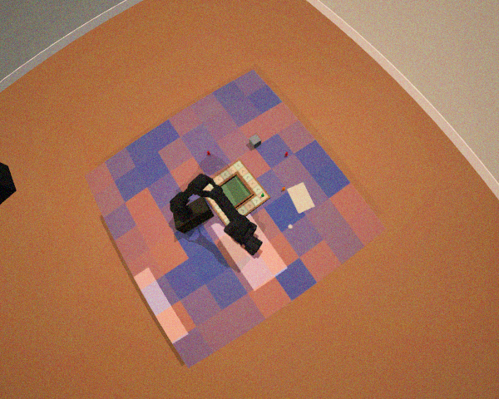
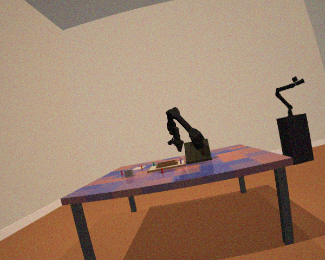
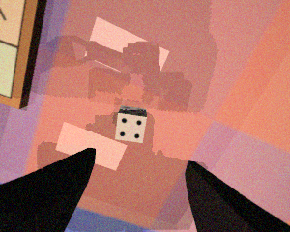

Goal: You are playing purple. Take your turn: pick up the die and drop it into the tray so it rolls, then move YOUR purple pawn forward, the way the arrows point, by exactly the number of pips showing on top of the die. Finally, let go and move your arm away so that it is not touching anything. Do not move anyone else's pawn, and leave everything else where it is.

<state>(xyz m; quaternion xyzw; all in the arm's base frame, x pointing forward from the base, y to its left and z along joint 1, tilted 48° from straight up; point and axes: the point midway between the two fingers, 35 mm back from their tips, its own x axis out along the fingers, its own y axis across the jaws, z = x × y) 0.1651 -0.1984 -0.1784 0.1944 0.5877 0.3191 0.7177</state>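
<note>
Gripper (image 3: 140,166) hangs above the table (image 2: 241,164), pointing down, fingers partly open with nothing between them. The die (image 3: 131,128) sits on the table right below, between the two fingertips in the wrist view but not touching them, four pips on top (a darker side face shows along its far edge). In the top view the arm (image 1: 224,206) hides the die. The game board (image 1: 238,189) with its green tray (image 1: 235,190) lies beside the gripper; one board corner shows at the left edge of the wrist view. The purple pawn (image 2: 180,160) stands on the board near the arm's base. A green pawn (image 1: 262,194) is at another board edge. Two red pawns (image 1: 208,152), an orange pawn (image 1: 283,189), a grey block (image 1: 254,140) and a cream card (image 1: 300,197) lie on the table, well apart from the gripper.
</note>
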